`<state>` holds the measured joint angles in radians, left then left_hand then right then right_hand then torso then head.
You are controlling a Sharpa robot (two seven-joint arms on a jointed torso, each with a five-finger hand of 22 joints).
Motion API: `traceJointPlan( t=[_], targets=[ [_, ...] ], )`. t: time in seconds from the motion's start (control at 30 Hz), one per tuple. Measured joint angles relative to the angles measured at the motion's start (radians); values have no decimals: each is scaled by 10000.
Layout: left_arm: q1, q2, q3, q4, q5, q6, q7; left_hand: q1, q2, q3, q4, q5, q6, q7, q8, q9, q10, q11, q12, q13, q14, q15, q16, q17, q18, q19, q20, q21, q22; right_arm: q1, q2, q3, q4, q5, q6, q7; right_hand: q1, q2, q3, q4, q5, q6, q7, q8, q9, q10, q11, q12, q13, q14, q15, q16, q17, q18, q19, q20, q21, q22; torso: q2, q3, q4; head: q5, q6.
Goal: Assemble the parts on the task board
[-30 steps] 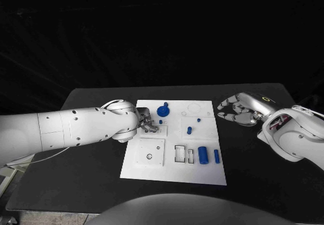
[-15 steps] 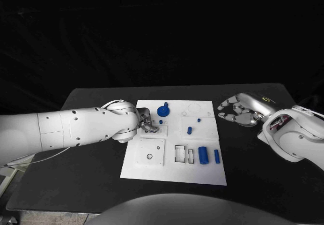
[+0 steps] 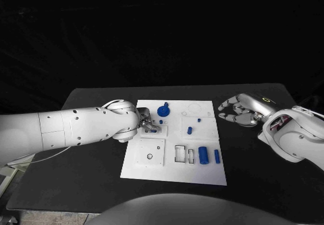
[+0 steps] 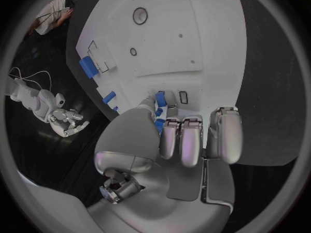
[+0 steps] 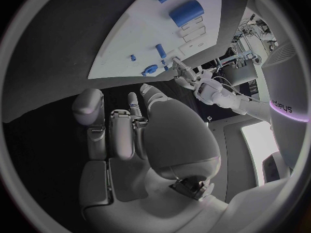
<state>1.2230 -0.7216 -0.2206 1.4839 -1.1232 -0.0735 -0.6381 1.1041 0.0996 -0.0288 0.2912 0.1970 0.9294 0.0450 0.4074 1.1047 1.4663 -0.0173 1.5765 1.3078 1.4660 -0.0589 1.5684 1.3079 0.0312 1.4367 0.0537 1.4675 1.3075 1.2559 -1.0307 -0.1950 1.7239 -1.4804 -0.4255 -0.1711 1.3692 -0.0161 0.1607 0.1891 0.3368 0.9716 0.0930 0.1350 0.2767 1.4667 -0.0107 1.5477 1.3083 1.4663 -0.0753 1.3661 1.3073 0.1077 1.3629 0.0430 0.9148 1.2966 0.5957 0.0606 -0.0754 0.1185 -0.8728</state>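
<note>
**Mia:** Left hand is down on the far-left part of the task board, and it pinches a small blue part at its fingertips. See it in the left wrist view? The tips are closed tight on the little blue piece, right at the board.

**Ben:** What could go wrong?

**Mia:** I think the piece could tip. It is small, and the hand covers most of it, so I cannot tell if it lines up with its hole. If it goes in crooked, it could jam or pop out and roll off onto the black bench.

**Ben:** And the other hand?

**Mia:** The right hand hangs over the bench just beside the far-right edge of the board. Its fingers are curled in with nothing in them. It is not holding the board down, so a hard push from the left hand might slide the board.

**Ben:** What about the other pieces?

**Mia:** A round blue part stands close by, near the far edge. The left hand could bump it when it lifts. The fat blue cylinder and the thin blue bar lie in the near-right part, well apart from both hands, so they look safe.
</note>
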Motion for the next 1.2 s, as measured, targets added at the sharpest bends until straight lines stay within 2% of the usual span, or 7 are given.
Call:
traceJointPlan(
  t=[0.1, 0.23, 0.6, 0.87, 1.2],
  targets=[
    [5, 30, 8, -50, 7, 5, 0, -496, 25, -254, 15, -409, 33, 40, -199, -107, 0, 0, 0, -1, 0, 0, 0, 0, 1, -37, 37, -20, -1, -1, -1, 0, 0, 1, 7, -3, 39, 39, 30, -30, 46, 0, 0, 0, 0, 0, 0, 3, 17, 0, 0, 0, 0, 0, 0, 0, 0, 0, 0, 0, 0, 7, 0],
    [10, 64, 14, -108, 16, 8, 0, -848, 95, -428, 8, -692, 66, 72, -317, -160, 1, 70, 0, 0, 0, 0, 0, -1, 1, -37, 37, -57, -1, -1, -5, -1, -2, 1, 18, -7, 39, 39, 30, -30, 63, 0, 0, 0, 0, 0, 0, 3, 18, 0, 0, -30, 0, 0, 0, 0, 0, 0, 2, 0, 0, 14, 0],
    [14, 121, 16, -193, 27, 4, 8, -1000, 160, -579, 17, -695, 220, 99, -335, -132, 1, 70, 0, -1, 1, 70, 0, -2, 1, -37, 37, -57, -2, -3, -5, -1, -3, 4, 43, -13, 67, 10, 69, -69, 175, 0, 0, -38, -9, 0, 0, 2, 18, 0, 0, -39, 8, 0, 0, 0, -39, 0, 4, -2, 0, 9, 0],
    [14, 187, 14, -266, 20, 0, -18, -1088, 248, -702, 7, -732, 429, -5, -85, 72, 1, 69, 0, -1, 1, 70, 0, -3, 1, -1, 72, -57, -2, -4, 0, -1, -11, 8, 48, -13, 77, 0, 125, -70, 216, 0, 0, -38, -9, -37, 37, -8, 17, 0, 0, -39, 7, 0, 0, 0, -39, 0, 7, -3, 1, 34, 0],
    [11, 292, 13, -314, 27, 6, -37, -1079, 257, -702, 7, -658, 501, -6, 15, 213, 0, 69, 0, -1, 1, 71, 0, -4, 1, -1, 72, -57, -2, -15, 5, -2, -39, 18, 48, -13, 117, 40, 152, -97, 273, 0, 0, -38, -18, -37, 37, -39, 16, 0, 0, -39, 6, 0, 0, 0, -77, 0, 7, -3, 1, 70, 0]
  ],
)
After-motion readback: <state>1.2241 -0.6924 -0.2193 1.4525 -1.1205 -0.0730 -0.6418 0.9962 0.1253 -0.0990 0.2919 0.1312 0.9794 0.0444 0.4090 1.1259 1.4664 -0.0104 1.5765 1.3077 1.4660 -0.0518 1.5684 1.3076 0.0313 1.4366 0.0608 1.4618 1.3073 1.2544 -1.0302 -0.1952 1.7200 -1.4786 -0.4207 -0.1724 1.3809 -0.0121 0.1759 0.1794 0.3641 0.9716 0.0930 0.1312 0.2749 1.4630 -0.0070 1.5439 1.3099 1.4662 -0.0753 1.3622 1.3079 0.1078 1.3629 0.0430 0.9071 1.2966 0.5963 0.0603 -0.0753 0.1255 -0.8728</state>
